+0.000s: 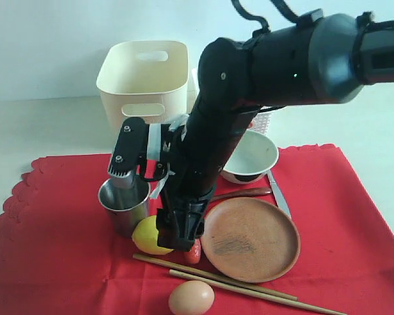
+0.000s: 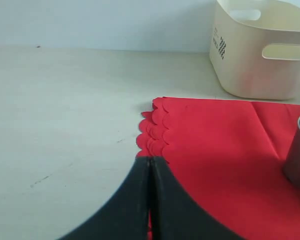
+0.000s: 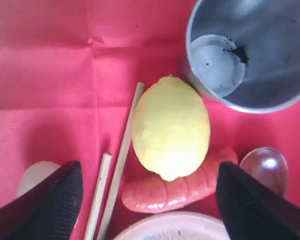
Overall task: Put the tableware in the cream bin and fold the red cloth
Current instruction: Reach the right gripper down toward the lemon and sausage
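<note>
The right arm (image 1: 249, 72) reaches in from the upper right, elbow bent, forearm angled steeply down. Its right claw (image 3: 149, 167) hangs wide open and empty above a yellow lemon (image 3: 171, 127) and pink sausage (image 3: 175, 192), beside the shiny steel cup (image 1: 125, 203) on the bright red scalloped cloth (image 1: 59, 249). The left claw (image 2: 151, 162) is closed on nothing at the cloth's edge. The tall cream plastic bin (image 1: 144, 79) stands on the pale worktop (image 2: 65, 100) behind.

Open pincer (image 3: 149, 167) over a lemon (image 3: 171, 120) on the red cloth (image 3: 50, 65).
Its two dark fingers (image 3: 45, 200) stand wide apart, either side of the lemon and the sausage (image 3: 175, 192) lying against the lemon's right. A steel cup (image 3: 250, 55) stands just left of the lemon. Two chopsticks (image 3: 115, 170) lie on its near side, with an egg (image 3: 36, 175) nearer still, half hidden. A spoon (image 3: 264, 167) and a plate (image 3: 170, 226) rim show at the edge.
</note>
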{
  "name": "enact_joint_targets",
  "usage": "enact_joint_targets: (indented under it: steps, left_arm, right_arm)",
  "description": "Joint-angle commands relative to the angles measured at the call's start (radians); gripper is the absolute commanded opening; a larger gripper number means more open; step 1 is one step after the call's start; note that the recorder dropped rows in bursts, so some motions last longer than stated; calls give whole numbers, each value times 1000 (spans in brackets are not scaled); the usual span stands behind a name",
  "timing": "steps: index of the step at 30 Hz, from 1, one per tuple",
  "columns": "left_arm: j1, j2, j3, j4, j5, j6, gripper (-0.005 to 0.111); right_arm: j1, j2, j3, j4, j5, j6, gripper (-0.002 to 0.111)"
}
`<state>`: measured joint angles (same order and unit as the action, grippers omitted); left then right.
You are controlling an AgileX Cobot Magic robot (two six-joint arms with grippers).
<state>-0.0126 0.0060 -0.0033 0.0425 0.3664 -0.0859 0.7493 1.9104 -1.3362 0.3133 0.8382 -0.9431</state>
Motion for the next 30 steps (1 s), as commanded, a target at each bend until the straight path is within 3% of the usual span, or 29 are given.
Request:
enact_joint_targets:
  steps: [1, 9, 15, 30]
  left_arm:
    - [3, -6, 3, -3, -13, 3, 0]
    - [3, -6, 3, -3, -13, 3, 0]
    - [3, -6, 3, -3, -13, 3, 0]
    - [3, -6, 3, -3, -13, 3, 0]
  right_arm:
    - [6, 52, 3, 56, -39, -33, 70]
    - [6, 102, 3, 51, -100, -13, 71]
    - [6, 109, 3, 51, -130, 3, 78]
    - [6, 138, 3, 51, -167, 32, 78]
